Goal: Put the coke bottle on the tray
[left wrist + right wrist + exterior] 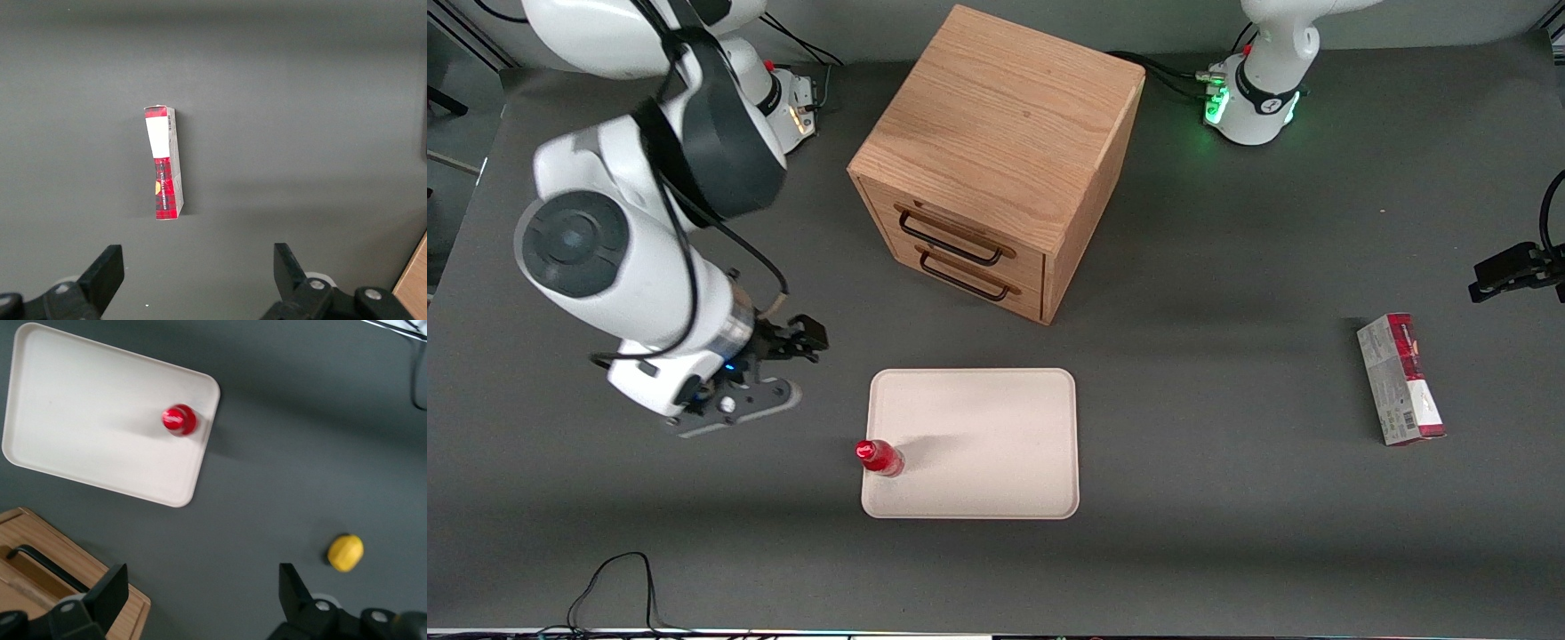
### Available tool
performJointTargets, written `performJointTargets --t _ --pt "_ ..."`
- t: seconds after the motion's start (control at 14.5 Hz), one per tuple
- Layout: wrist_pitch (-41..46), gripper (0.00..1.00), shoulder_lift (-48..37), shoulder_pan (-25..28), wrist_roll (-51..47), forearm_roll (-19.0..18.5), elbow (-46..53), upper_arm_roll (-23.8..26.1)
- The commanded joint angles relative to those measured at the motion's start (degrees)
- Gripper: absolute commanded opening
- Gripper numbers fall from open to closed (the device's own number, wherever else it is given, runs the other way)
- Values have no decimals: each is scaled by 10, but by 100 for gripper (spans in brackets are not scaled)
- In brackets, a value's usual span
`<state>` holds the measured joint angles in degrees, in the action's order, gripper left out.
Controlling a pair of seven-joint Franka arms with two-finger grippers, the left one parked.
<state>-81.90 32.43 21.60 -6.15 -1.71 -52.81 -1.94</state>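
The coke bottle (pixel 879 457) (pixel 179 420), small and all red with a red cap, stands upright on the cream tray (pixel 996 427) (pixel 87 413). It is just inside the tray's corner that is nearest the front camera and toward the working arm's end. My right gripper (pixel 734 404) (pixel 200 587) hangs above the bare table beside the tray, toward the working arm's end and apart from the bottle. It is open with nothing between its fingers.
A wooden drawer cabinet (pixel 996 169) (pixel 40 587) with two dark handles stands farther from the front camera than the tray. A yellow lemon-shaped object (pixel 345 552) lies on the table near the gripper. A red-and-grey carton (pixel 1400 378) (pixel 163 163) lies toward the parked arm's end.
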Motion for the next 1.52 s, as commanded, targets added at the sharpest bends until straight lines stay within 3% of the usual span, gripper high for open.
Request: performJointTargets --t 0.0,0.14,0.55,1.03,1.45 --pt "-12 100 -108 2 -5 3 -133 -31" --pt "-29 100 -162 -15 -4 28 -196 -46" --pt "-106 100 -290 -92 1 32 -351 -45" --pt "-97 100 -322 -194 40 26 -374 -18" --pt "-72 100 -331 -193 42 24 -380 -28"
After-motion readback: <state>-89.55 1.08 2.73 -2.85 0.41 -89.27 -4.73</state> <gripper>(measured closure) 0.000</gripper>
